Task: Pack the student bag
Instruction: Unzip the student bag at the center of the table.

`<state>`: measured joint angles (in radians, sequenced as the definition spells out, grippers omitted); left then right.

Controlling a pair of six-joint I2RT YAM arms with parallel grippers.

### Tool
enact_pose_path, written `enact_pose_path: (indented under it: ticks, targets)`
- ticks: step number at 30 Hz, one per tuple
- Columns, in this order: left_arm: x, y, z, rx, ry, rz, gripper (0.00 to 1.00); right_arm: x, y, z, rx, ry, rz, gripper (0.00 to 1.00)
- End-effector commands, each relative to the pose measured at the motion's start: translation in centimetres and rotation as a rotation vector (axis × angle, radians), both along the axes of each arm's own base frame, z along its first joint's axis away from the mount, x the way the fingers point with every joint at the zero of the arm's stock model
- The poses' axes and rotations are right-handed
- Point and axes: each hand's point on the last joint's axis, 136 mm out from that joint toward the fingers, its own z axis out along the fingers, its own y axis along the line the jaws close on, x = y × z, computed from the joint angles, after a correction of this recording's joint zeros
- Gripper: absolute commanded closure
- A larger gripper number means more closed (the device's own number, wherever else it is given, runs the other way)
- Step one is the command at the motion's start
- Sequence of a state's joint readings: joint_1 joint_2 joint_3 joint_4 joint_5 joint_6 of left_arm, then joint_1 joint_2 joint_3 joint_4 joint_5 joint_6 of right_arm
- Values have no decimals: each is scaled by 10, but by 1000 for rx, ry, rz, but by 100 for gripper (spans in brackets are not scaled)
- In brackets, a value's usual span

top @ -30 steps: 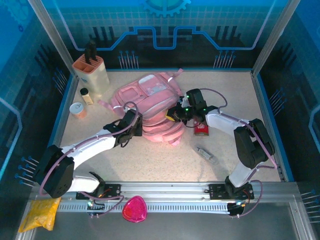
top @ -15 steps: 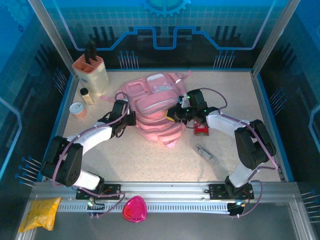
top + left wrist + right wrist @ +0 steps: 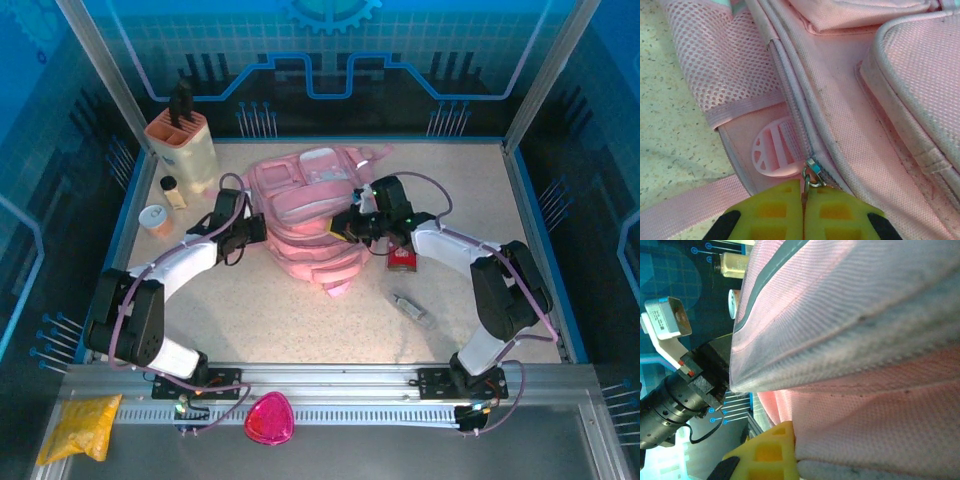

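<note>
Grippers both clamped: your left gripper (image 3: 804, 196) pinches the zipper pull (image 3: 811, 176), your right gripper (image 3: 352, 226) grips pink fabric. The student bag (image 3: 300, 200) lies mid-table, toward the far side. Red box (image 3: 402, 261), just right of it, sits unpacked; you look early in packing.

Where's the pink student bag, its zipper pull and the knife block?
student bag (image 3: 295, 195): top view, front pocket.
zipper pull (image 3: 811, 172): left wrist view, metal ring.
knife block (image 3: 190, 155): top view, beige body.
</note>
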<state>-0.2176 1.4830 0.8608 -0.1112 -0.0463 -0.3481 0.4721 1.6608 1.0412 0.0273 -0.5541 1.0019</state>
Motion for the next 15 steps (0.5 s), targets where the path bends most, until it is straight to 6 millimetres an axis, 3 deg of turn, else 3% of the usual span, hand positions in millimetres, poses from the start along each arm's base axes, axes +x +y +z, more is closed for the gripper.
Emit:
enact_pose_path:
  ticks: [1,5,8,11,15]
  targets:
    - [10,89,5,133,8,360,100,-18,3,1,-37,27,78,100]
    - [11,73,8,65,-11,287,92,-18,11,-6,-56,20,120,100]
    - [6,60,13,27,7,227,71,-20,14,-6,-40,17,128,100]
    - [-7,54,23,-8,6,206,60,-24,18,-1,9,19,149,95]
    - [-31,51,42,-65,6,225,48,-38,13,6,-40,-51,176,70]
